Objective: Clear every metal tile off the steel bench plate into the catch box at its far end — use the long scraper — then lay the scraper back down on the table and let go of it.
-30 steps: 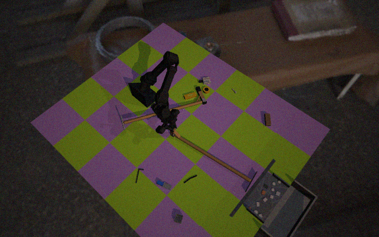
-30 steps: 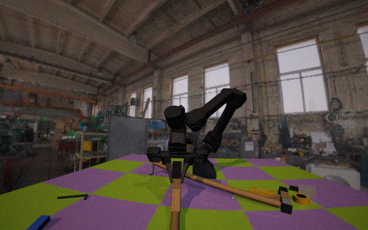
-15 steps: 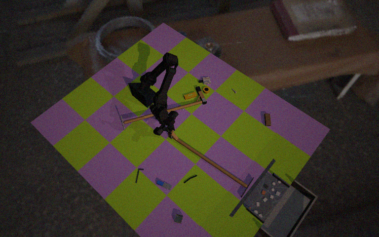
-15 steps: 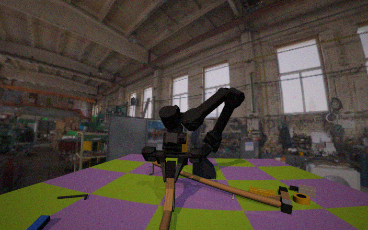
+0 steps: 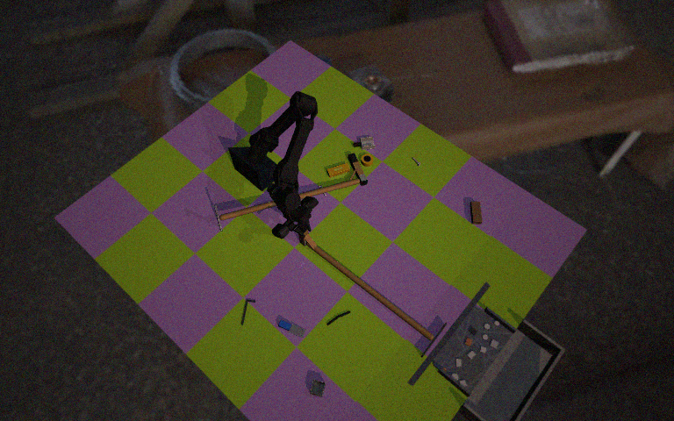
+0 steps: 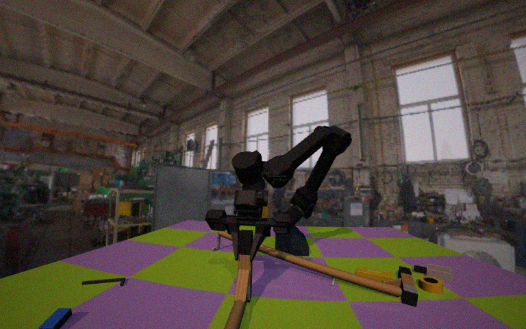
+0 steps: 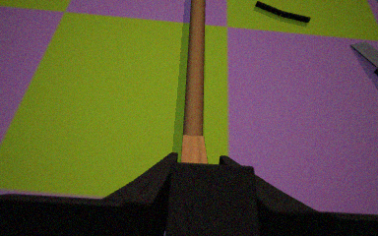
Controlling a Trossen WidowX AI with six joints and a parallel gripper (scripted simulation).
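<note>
My gripper (image 5: 301, 233) (image 6: 244, 248) (image 7: 198, 160) is shut on the near end of the long scraper (image 5: 368, 288) (image 6: 242, 279) (image 7: 195, 74). The scraper's wooden handle runs over the checkered table to its dark blade (image 5: 433, 339), which sits just short of the steel bench plate (image 5: 449, 354). Several small metal tiles (image 5: 470, 354) lie scattered on the plate, one of them orange (image 5: 467, 341). The catch box (image 5: 527, 367) adjoins the plate's far side. In the wrist view the handle runs straight ahead; the plate and box are out of sight.
A second long-handled tool (image 5: 258, 204) (image 6: 329, 271) lies behind the gripper. Near it are a hammer (image 5: 357, 168) (image 6: 407, 288), a tape roll (image 5: 366, 159) and an orange block (image 5: 338, 169). A black strip (image 5: 338, 317) (image 7: 283, 12), hex key (image 5: 244, 310) and blue block (image 5: 284, 324) lie right of the scraper.
</note>
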